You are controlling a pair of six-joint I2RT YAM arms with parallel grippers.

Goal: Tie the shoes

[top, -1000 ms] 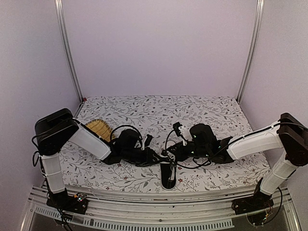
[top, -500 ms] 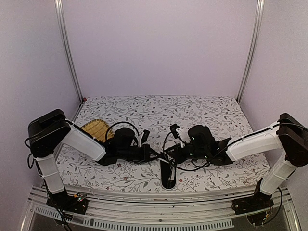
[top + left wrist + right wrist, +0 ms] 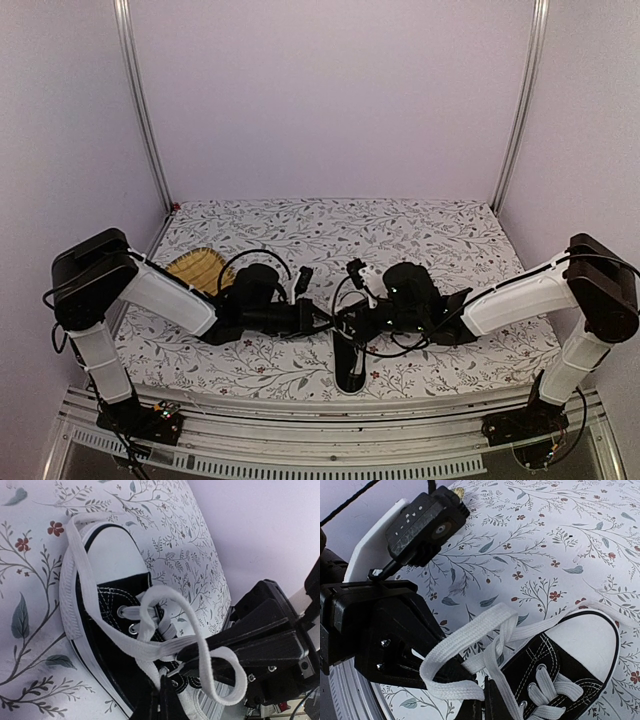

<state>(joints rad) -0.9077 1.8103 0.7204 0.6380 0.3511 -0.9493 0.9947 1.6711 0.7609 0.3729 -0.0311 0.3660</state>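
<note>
The black shoe point(image 3: 350, 372) with a white toe cap point(image 3: 112, 555) lies near the table's front edge, toe pointing away from the arms. Both grippers meet just above its tongue. My left gripper point(image 3: 161, 682) is shut on a strand of the white lace point(image 3: 150, 605). A loop of that lace point(image 3: 470, 635) hangs round the tips of both grippers. My right gripper point(image 3: 485, 685) is shut on the other strand. In the top view the left gripper point(image 3: 322, 326) and right gripper point(image 3: 348, 318) almost touch, and the laces are hidden under them.
A yellow woven mat point(image 3: 195, 268) lies at the left behind the left arm. The floral tablecloth point(image 3: 330, 225) covers the table. Metal frame posts point(image 3: 140, 110) stand at the back corners. Black cables point(image 3: 400, 345) trail by the right wrist.
The left gripper has closed on the lace. The left gripper has risen and the right gripper has shifted a little to the left over the shoe. The shoe has stayed put.
</note>
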